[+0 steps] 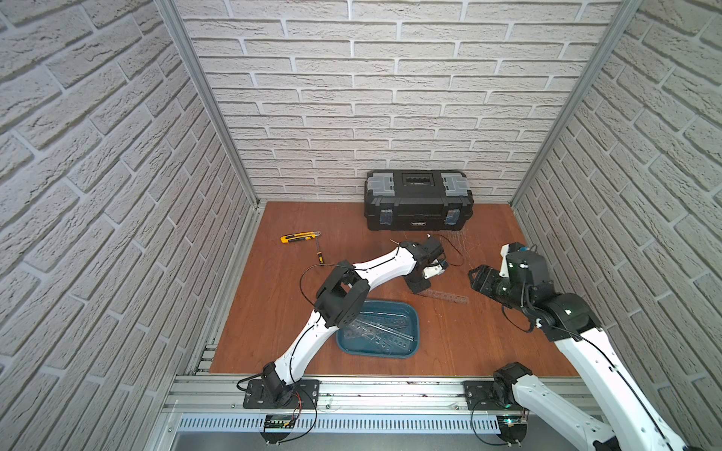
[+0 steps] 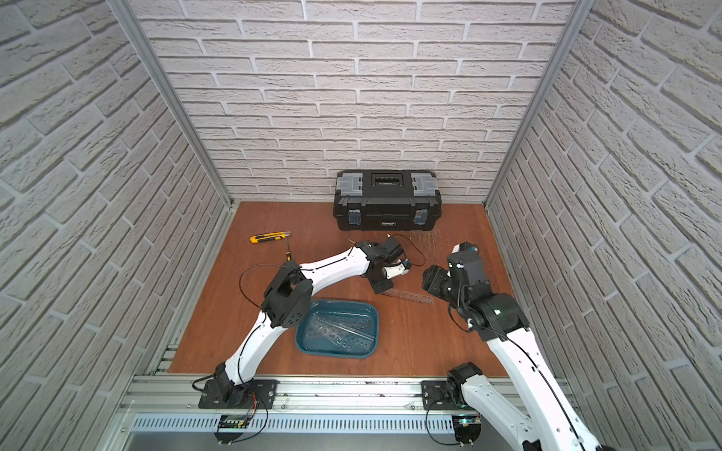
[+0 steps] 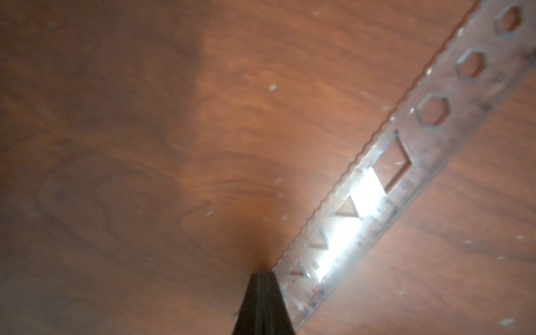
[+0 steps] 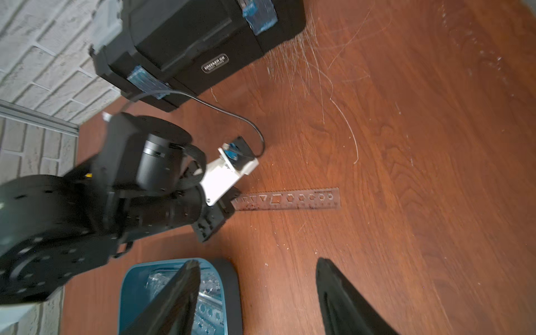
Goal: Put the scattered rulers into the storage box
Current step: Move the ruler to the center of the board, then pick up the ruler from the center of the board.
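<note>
Left tool [image 1: 417, 288] at end of clear ruler [image 1: 449, 296], near teal tray [image 1: 375, 354].

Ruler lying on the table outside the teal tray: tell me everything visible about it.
The ruler is a long, thin, clear plastic strip with scale marks along one edge, a wavy opposite edge, and a row of cut-out triangles, a square and hexagons. It lies flat on the wooden table, apart from the teal tray. The shut left gripper meets its triangle end; whether it pinches the ruler cannot be told.
</note>
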`<state>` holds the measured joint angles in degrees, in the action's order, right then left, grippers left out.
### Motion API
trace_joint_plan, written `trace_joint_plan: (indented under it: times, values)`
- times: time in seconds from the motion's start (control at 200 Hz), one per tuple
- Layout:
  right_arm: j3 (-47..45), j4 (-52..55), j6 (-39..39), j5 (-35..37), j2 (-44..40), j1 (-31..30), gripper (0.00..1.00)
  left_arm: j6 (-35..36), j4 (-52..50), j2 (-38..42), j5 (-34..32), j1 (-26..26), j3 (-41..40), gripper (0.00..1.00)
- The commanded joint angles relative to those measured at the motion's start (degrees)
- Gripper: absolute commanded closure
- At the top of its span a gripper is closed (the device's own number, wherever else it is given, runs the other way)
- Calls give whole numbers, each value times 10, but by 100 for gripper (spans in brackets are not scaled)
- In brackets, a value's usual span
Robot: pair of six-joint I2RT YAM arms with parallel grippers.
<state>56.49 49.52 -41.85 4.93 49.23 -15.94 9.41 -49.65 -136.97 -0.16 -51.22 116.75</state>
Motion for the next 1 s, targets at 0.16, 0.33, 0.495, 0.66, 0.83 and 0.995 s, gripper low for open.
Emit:
trace_joint_plan:
  times: [0.16,0.33,0.495,0.66,0.83,0.995]
  values:
    - [-48,-137,-23,-48,60,3,32,20,-19,-1,-12,73,-37,100]
    - [-30,-159,-6,-68,130,4,32,8,5,28,-8,90,-44,100]
    - [-13,-185,12,-68,190,6,32,-26,5,70,2,94,-18,100]
    - [-9,-210,29,-61,245,14,31,-89,-11,123,22,110,-12,77]
    - [4,-234,38,-87,322,28,30,-199,-2,171,116,161,-71,64]
    - [60,-227,70,-105,428,27,31,-325,64,198,216,205,-149,60]
